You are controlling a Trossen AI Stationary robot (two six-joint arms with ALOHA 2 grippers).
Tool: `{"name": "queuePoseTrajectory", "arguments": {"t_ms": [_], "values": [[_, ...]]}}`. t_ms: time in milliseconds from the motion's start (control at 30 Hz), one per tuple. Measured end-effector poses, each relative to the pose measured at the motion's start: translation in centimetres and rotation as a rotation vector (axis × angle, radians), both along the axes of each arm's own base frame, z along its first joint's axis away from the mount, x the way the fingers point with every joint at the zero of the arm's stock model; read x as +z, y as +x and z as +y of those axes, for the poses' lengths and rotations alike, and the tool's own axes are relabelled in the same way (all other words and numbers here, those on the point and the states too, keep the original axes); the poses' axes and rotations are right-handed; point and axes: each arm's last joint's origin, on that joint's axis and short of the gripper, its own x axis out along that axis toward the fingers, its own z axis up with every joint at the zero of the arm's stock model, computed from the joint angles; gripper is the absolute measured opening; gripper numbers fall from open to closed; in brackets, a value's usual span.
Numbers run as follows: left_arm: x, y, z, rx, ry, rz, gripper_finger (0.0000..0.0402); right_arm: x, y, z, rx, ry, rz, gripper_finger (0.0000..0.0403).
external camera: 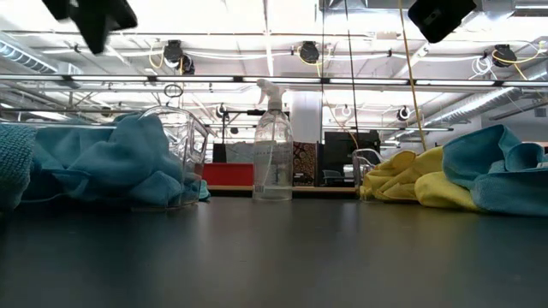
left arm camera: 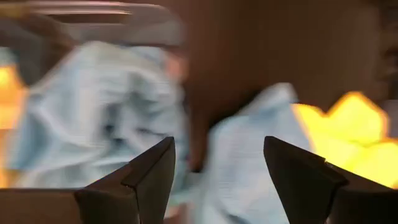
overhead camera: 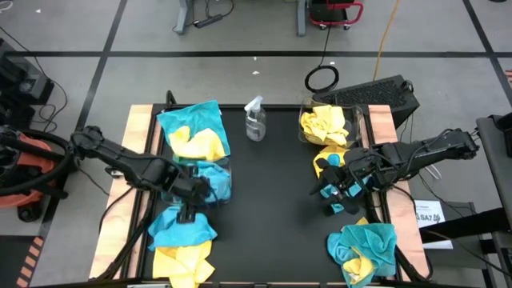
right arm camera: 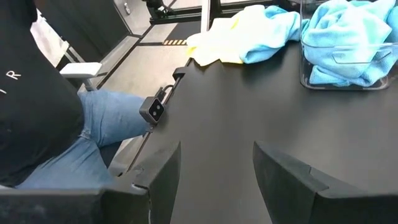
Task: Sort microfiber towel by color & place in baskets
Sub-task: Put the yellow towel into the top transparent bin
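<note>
While both arms are hovering over the black mat, the left gripper is hanging with its jaws spread and empty just above the left basket, which is holding teal cloths. Nearer than those jaws, a mixed teal and yellow heap is lying unsorted; beyond them another mixed heap is waiting. The right gripper is also standing with jaws parted and nothing between them, over bare mat. Nearer than it, a third mixed pile is sitting; beyond it the right basket is holding yellow cloths. Sorting looks partly done, with four piles left. Between the grippers the mat centre is lying open, apart from a spray bottle farther off; the wooden table edge is running close outside each arm.
</note>
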Motion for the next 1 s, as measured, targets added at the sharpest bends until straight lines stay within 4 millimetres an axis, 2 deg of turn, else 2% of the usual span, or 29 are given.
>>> {"name": "queuePoseTrajectory", "arguments": {"t_ms": [200, 467, 733, 1000], "values": [[0.5, -0.7, -3.8, -0.004, -0.122, -0.079, 0.0251, 0.2, 0.1, 0.0, 0.0, 0.006, -0.025, 0.0194], [0.5, -2.3, -8.2, 0.021, -0.159, -0.171, 0.0251, 0.3, 0.2, 0.0, -0.027, -0.005, -0.04, 0.0194], [-1.7, -2.2, -11.4, -0.022, -0.142, -0.126, 0.0251, 0.3, 0.2, 0.0, -0.029, -0.006, -0.04, 0.0194], [-4.6, -1.8, -14.2, -0.148, -0.1, -0.066, 0.0251, 0.3, 0.2, -0.1, -0.027, -0.011, -0.042, 0.0194]]}}
